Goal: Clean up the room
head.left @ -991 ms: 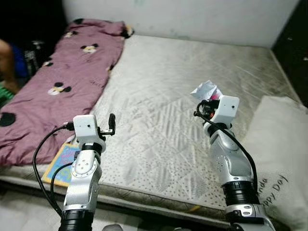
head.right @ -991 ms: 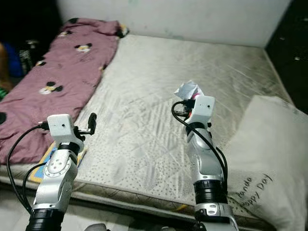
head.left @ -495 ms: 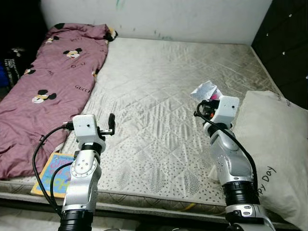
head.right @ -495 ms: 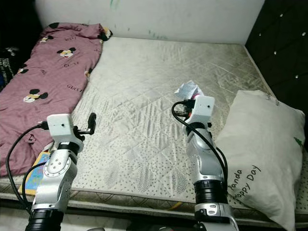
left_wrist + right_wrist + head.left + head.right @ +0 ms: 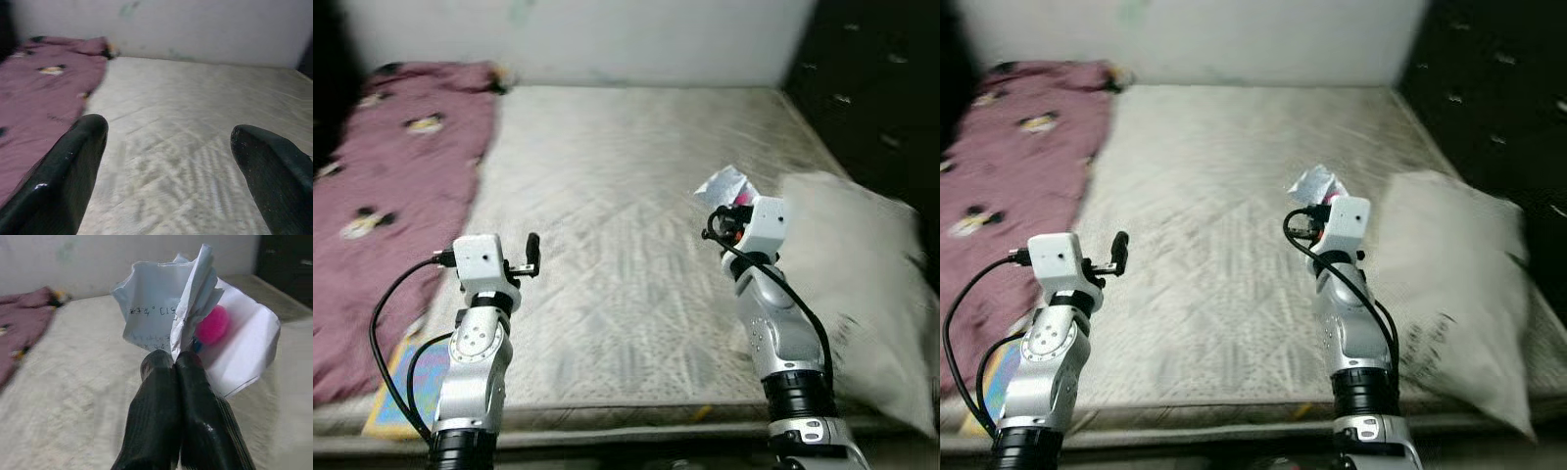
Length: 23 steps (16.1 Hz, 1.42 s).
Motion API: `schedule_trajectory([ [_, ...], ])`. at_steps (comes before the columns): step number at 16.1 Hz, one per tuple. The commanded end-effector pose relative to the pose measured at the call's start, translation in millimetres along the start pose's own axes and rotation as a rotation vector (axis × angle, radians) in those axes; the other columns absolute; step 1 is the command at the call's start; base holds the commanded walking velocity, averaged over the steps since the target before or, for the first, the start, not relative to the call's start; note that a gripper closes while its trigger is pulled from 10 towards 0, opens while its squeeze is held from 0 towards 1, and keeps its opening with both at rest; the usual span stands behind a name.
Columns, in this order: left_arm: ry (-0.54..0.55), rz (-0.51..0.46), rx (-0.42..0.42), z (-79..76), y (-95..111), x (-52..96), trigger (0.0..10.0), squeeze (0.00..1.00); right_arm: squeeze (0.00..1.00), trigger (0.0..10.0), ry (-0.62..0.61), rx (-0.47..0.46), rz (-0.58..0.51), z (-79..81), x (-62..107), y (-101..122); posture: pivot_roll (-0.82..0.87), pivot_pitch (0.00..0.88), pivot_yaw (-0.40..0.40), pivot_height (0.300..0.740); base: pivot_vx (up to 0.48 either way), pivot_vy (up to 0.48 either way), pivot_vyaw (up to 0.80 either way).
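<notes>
Pillow [image 5: 862, 264] beside maroon blanket-edged mattress [image 5: 617, 186]

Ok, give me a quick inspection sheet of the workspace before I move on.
Surface: bare quilted mattress.
Job's things: crumpled paper pinched in the right pincer, something pink inside it.
Clutter: maroon blanket on the robot's left, white pillow on its right, colourful book at the bed's left edge.
Grippers: left pincer open, held over the mattress.
Cables: black leads on both wrists.
Surroundings: pale wall, dark panel at right.
</notes>
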<state>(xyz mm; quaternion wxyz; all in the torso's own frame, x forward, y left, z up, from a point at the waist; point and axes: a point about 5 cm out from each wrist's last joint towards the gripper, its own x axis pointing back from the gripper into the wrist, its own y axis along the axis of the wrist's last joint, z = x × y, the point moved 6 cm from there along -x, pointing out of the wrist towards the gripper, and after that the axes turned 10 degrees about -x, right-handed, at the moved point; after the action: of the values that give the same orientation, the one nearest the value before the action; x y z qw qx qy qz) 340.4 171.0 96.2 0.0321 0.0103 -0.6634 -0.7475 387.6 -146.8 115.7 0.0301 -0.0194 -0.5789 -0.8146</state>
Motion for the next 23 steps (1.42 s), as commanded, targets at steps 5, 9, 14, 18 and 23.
schedule_trajectory([
  [5, -0.018, -0.003, 0.001, -5.5, 2.8, -0.3, 10.0, 0.00, 0.00, 10.0, -0.011, 0.009, -0.010, -4.9, 1.0, 3.1, -0.05, 0.000, 0.025, 0.740, 0.000, 0.000, -0.68],
  [9, -0.023, -0.013, -0.005, -6.8, 4.8, 0.2, 10.0, 0.00, 0.00, 10.0, 0.006, 0.016, -0.015, -1.7, 1.0, 3.3, -0.04, 0.000, 0.023, 0.740, 0.000, 0.000, 0.00],
  [14, -0.026, -0.019, -0.002, -7.6, 6.0, 1.2, 10.0, 0.00, 0.00, 10.0, 0.007, 0.017, -0.013, -1.9, 1.6, 2.5, -0.04, 0.000, 0.024, 0.740, 0.000, 0.000, 0.00],
  [18, -0.027, -0.023, 0.007, -7.7, 6.4, 2.0, 10.0, 0.00, 0.00, 10.0, 0.019, 0.029, -0.005, 0.6, 2.0, -0.4, -0.04, 0.000, 0.022, 0.740, 0.000, 0.000, 0.00],
  [23, -0.008, -0.007, 0.027, -4.5, 3.6, 2.6, 10.0, 0.00, 0.00, 10.0, 0.028, 0.027, 0.002, 2.5, 1.6, -2.0, -0.04, 0.000, 0.017, 0.740, 0.000, 0.066, 0.00],
])
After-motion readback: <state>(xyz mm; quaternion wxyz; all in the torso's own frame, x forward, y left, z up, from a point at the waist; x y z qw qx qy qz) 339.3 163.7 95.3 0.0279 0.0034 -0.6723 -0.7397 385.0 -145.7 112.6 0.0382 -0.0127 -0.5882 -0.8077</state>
